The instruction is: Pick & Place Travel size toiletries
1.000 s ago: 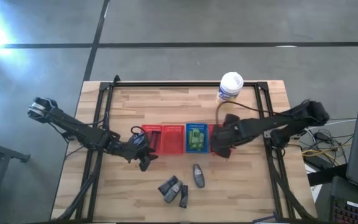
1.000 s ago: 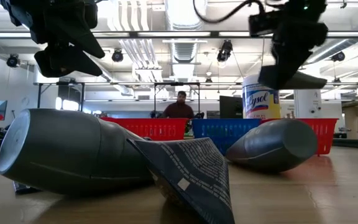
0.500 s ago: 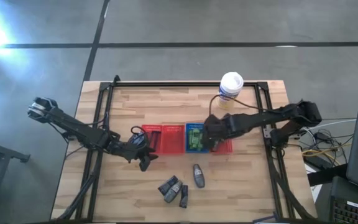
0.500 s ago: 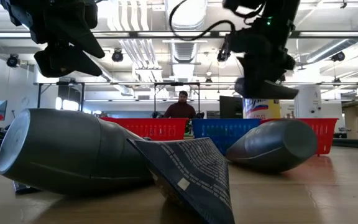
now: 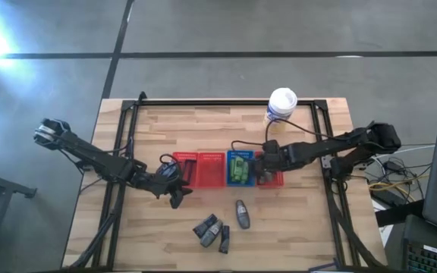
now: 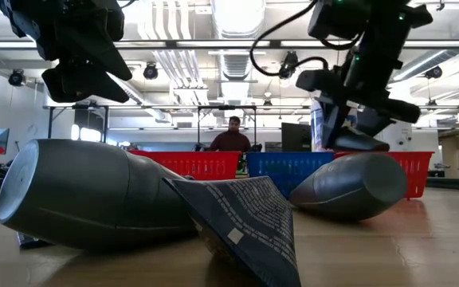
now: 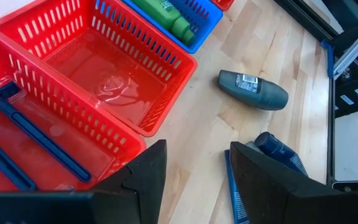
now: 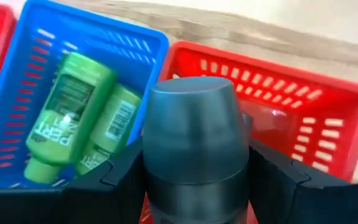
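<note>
Right gripper (image 8: 194, 180) moved over red mesh basket (image 8: 303, 118), gripping smooth grey oval tube (image 8: 194, 134).

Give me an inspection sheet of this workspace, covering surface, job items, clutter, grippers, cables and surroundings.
Surface: wooden table inside a black frame.
Job's things: green bottles in the blue basket; dark sticks in a red basket; grey tubes loose on the table.
Clutter: white tub at the far edge.
Grippers: right gripper shut on a grey tube over the right red basket; left gripper open, empty, near the red baskets.
Cables: black cable along the right arm.
Surroundings: person beyond the table.
</note>
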{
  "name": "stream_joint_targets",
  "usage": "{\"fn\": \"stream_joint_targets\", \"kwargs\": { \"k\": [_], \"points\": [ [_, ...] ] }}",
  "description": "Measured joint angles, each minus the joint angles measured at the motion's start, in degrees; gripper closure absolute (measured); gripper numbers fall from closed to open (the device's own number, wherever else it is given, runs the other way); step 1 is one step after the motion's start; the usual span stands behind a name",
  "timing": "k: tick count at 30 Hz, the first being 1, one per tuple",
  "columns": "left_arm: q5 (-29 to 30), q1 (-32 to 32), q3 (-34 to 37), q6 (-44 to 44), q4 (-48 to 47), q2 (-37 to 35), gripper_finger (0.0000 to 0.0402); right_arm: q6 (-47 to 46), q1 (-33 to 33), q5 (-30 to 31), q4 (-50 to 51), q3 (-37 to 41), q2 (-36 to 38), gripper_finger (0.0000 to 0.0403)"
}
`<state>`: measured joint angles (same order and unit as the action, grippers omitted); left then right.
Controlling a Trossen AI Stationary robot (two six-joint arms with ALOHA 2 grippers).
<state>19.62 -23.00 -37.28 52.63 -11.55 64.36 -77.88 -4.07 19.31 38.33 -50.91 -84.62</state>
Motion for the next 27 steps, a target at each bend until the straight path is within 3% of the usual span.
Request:
{"fn": "stream_joint_targets", "kwargs": {
  "k": [12,18,27],
  "points": [
    [0.0,0.0,0.0,0.05,0.01,0.0,0.022,-4.18,-0.03,0.16,-4.66,0.4,-0.81,0.0184],
    [0.0,0.0,0.0,0.07,0.12,0.0,0.022,-10.5,-0.03,0.29,-4.34,2.79,-0.74,0.0158],
    [0.0,0.0,0.02,0.07,0.11,0.0,0.022,-7.15,-0.03,0.18,-4.67,1.48,-0.59,0.0118]
  ]
}}
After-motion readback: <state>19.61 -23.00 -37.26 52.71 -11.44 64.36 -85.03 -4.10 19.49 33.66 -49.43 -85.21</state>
